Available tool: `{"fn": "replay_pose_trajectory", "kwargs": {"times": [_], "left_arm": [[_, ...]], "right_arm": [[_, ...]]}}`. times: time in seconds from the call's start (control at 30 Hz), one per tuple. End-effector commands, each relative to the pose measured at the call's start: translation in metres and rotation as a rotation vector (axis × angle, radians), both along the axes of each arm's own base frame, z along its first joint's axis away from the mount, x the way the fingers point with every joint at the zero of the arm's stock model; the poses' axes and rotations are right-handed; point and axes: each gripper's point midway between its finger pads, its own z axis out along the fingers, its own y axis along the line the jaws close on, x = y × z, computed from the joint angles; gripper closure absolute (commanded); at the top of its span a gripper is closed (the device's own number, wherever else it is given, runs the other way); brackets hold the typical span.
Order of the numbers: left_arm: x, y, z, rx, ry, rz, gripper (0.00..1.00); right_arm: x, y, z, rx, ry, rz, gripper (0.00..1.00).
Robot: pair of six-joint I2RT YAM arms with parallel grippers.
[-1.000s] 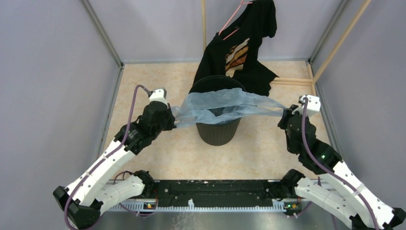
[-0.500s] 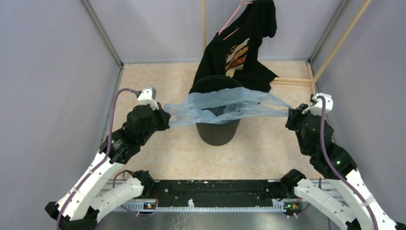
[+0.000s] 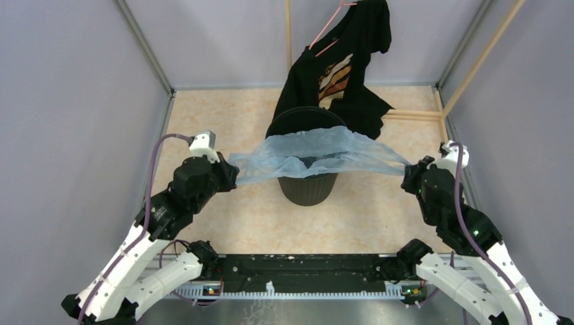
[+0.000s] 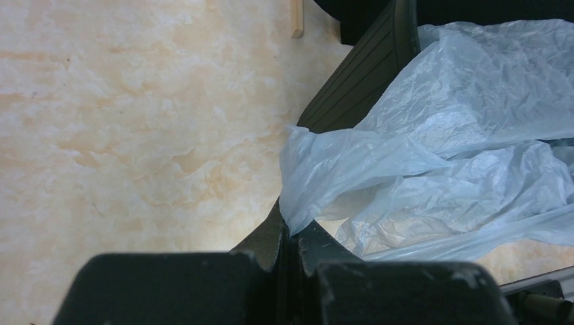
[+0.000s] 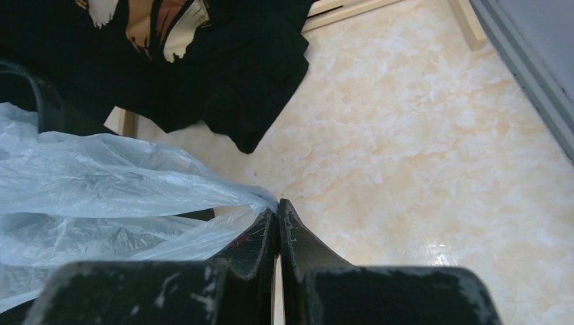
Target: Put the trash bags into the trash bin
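Note:
The pale blue trash bag (image 3: pixel 315 154) is stretched wide above the round black trash bin (image 3: pixel 308 186), sagging into its mouth. My left gripper (image 3: pixel 230 175) is shut on the bag's left edge, left of the bin. My right gripper (image 3: pixel 407 170) is shut on the bag's right edge, right of the bin. In the left wrist view the shut gripper (image 4: pixel 292 230) pinches the bag (image 4: pixel 433 149) beside the bin's ribbed wall (image 4: pixel 365 74). In the right wrist view the shut gripper (image 5: pixel 277 206) pinches the bag's corner (image 5: pixel 101 183).
A black T-shirt with an orange print (image 3: pixel 342 68) hangs on a pink hanger behind the bin and drapes onto the floor; it also shows in the right wrist view (image 5: pixel 203 61). Wooden bars (image 3: pixel 409 115) lie at the back right. Grey walls enclose the marbled floor.
Both grippers have moved outward, apart from each other, pulling the bag wider and flatter over the bin's mouth.

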Motion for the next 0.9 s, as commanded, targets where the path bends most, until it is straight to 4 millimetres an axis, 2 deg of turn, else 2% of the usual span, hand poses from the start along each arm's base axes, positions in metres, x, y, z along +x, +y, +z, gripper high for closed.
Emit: {"fn": "replay_pose_trajectory", "kwargs": {"times": [0.0, 0.17, 0.33, 0.4, 0.43, 0.53, 0.63, 0.73, 0.8, 0.87], "left_arm": [[-0.010, 0.012, 0.009, -0.016, -0.037, 0.015, 1.00], [-0.017, -0.009, 0.011, -0.124, -0.067, -0.079, 1.00], [-0.011, -0.005, -0.008, -0.088, -0.037, -0.046, 1.00], [-0.006, -0.005, -0.024, -0.045, 0.000, -0.028, 1.00], [-0.002, -0.006, -0.035, -0.025, 0.028, -0.017, 1.00], [0.013, -0.019, -0.056, -0.004, 0.074, -0.022, 0.97], [0.028, -0.028, -0.060, 0.008, 0.071, -0.023, 0.91], [0.038, -0.032, -0.060, 0.019, 0.060, -0.017, 0.89], [0.039, -0.034, -0.058, 0.013, 0.058, -0.016, 0.92], [0.038, -0.033, -0.059, 0.012, 0.056, -0.016, 1.00]], "right_arm": [[-0.009, -0.010, 0.004, 0.021, -0.028, -0.022, 1.00], [-0.010, 0.003, -0.005, 0.047, -0.030, 0.056, 1.00], [-0.008, -0.003, -0.010, 0.028, -0.030, 0.020, 1.00], [-0.001, 0.002, -0.014, 0.037, -0.038, 0.017, 1.00], [0.006, 0.008, -0.023, 0.028, -0.038, 0.032, 1.00], [0.031, 0.023, -0.033, 0.016, -0.094, 0.049, 1.00], [0.050, 0.031, -0.043, -0.033, -0.114, 0.052, 0.98], [0.059, 0.042, -0.050, -0.042, -0.115, 0.083, 0.95], [0.062, 0.048, -0.057, -0.050, -0.119, 0.113, 0.93], [0.062, 0.048, -0.064, -0.057, -0.106, 0.116, 0.94]]}}
